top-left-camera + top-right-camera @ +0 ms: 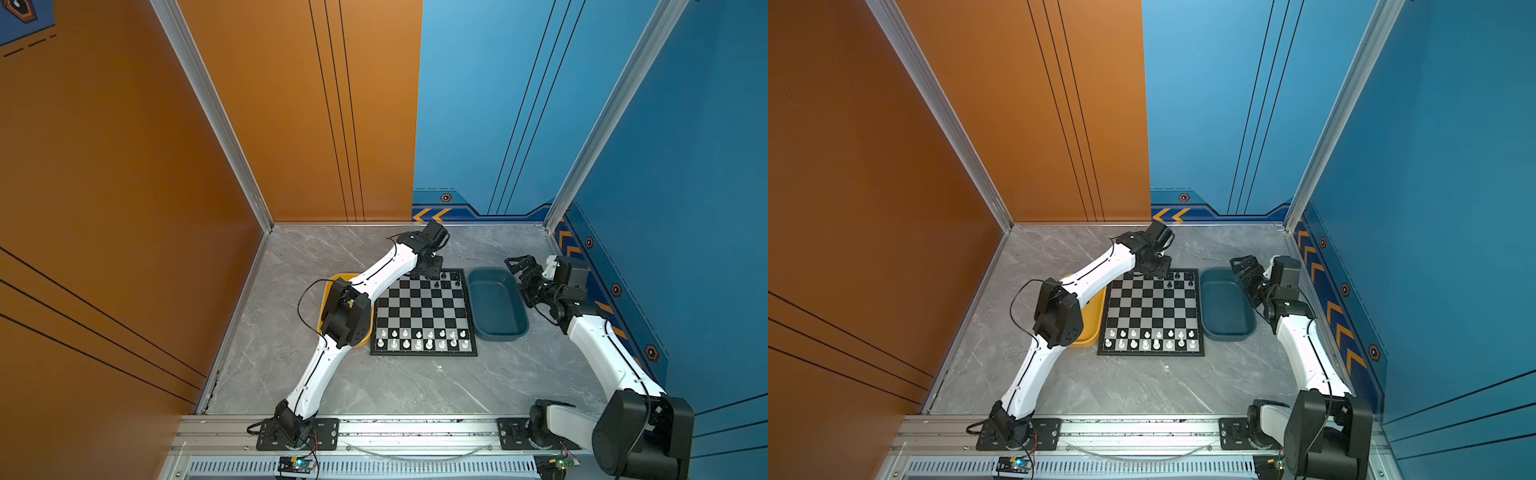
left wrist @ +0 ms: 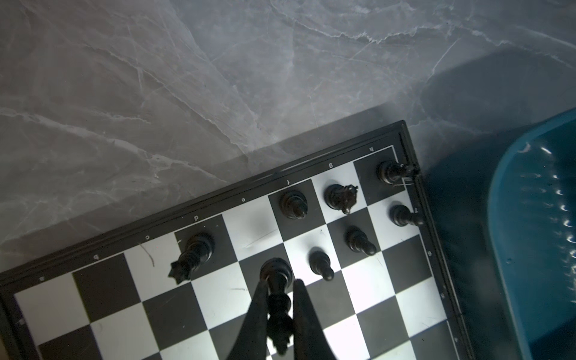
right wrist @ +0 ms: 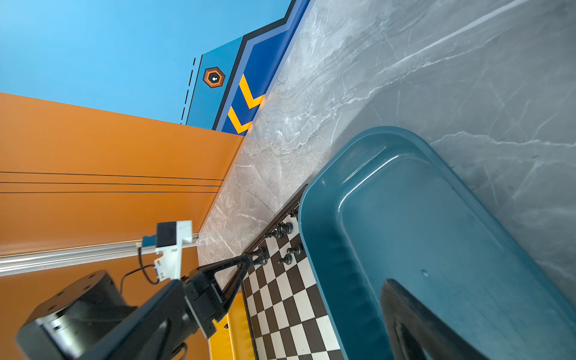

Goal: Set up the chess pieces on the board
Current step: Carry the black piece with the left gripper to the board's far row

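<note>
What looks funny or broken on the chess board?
Nothing has tipped over. The black chess pieces stand upright on the board, and the left claw is shut on one tall piece. The only odd bits are thin scratches on light squares by the far edge, beside the queen.

White letters [image 2: 195,218] a, b, c, d, e, f, g and h are running in a row along the far edge of the board [image 2: 254,232], just inside its black frame. Tiny marks [image 2: 429,253] along the adjoining edge are showing too small to read. Yellow chevrons [image 3: 247,93] are sitting on the lower band of the blue wall [image 3: 93,46], beside an orange hexagon badge [image 3: 213,77] without legible text.
</note>
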You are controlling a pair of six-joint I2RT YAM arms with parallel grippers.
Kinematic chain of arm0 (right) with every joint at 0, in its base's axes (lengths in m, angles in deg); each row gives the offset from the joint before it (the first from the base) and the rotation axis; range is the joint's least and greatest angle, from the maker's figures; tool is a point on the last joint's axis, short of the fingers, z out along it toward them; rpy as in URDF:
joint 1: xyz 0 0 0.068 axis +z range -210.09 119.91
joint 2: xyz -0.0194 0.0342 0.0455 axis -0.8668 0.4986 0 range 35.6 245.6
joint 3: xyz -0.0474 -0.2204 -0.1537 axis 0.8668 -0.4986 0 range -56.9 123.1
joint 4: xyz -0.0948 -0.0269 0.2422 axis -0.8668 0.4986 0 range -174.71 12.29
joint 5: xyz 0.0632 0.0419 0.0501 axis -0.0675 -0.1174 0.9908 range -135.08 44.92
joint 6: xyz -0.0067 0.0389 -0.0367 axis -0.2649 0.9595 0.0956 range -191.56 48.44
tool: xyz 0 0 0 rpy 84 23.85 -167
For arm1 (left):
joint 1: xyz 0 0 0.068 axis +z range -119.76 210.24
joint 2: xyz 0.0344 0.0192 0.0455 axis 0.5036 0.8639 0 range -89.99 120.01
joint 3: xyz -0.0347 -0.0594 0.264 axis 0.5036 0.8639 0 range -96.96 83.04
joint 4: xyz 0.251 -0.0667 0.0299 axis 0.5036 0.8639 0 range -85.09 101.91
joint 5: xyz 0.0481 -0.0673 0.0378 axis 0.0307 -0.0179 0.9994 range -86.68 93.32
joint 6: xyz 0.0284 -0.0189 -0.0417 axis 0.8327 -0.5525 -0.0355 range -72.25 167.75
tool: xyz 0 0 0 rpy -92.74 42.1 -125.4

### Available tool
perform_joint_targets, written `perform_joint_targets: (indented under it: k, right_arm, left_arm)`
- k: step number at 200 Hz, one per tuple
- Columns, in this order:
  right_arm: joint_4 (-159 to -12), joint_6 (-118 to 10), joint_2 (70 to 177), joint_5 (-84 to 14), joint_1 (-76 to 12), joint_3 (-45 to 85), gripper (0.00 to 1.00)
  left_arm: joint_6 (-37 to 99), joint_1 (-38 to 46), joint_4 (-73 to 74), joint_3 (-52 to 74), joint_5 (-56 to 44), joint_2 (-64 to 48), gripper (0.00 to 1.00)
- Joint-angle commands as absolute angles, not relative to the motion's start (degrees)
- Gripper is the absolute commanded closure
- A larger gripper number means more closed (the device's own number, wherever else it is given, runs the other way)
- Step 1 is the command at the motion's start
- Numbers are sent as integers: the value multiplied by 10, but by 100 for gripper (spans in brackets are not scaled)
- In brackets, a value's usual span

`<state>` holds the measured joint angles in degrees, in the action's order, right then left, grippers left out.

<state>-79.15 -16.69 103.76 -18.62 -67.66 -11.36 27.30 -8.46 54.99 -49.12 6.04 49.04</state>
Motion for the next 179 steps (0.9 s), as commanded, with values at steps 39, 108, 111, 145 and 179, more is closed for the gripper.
perform_joint_targets:
  k: [39, 108, 111, 145, 179]
  right_arm:
    - [-788, -176, 1051, -177, -681, -109, 0]
    - [-788, -177, 1054, -177, -681, -108, 0]
    - [-788, -177, 1054, -177, -681, -108, 0]
    - [-788, -175, 1056, -177, -681, -108, 0]
    - [-789, -175, 1056, -177, -681, -108, 0]
  left_arm:
    - [270, -83, 565, -527, 91, 517, 100]
    - [271, -75, 565, -540, 102, 540, 100]
    - [271, -74, 565, -540, 102, 540, 100]
    - [274, -71, 565, -545, 101, 547, 100]
    - [274, -69, 566, -547, 97, 553, 100]
